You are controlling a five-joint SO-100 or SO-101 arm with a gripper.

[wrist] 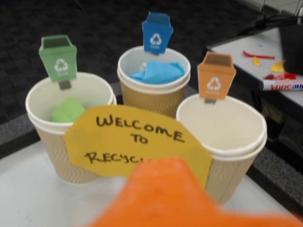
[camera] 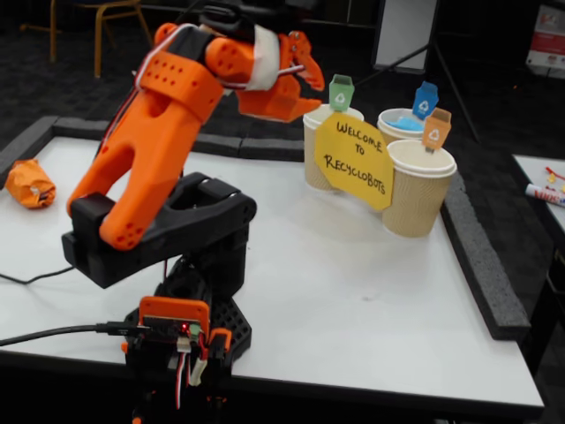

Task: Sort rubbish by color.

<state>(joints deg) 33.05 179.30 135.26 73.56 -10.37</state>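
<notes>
Beside the green-tagged cup's rim [camera: 333, 112], the gripper [camera: 305, 75], finger state unclear; orange wad [camera: 30, 184] far left.

White table [camera: 353, 291]: flat, glossy top, edged along its far and right sides by a grey foam border strip [camera: 484, 265].
Floor [camera: 53, 97]: dark carpet, visible beyond the table on all far sides; in the wrist view it shows a faint tile pattern.
Chair [camera: 106, 18]: yellow-framed, standing on the carpet well beyond the table's far left corner; only the legs and seat edge show.
Second table [wrist: 258, 52]: pale top, to the right of the white table across a gap of carpet; a marker pen [wrist: 284, 85] and small red and yellow scraps lie on it.
White panel [camera: 404, 31]: upright, beyond the table's far right side.
Light: even, indoor, with soft reflections on the table top.
</notes>
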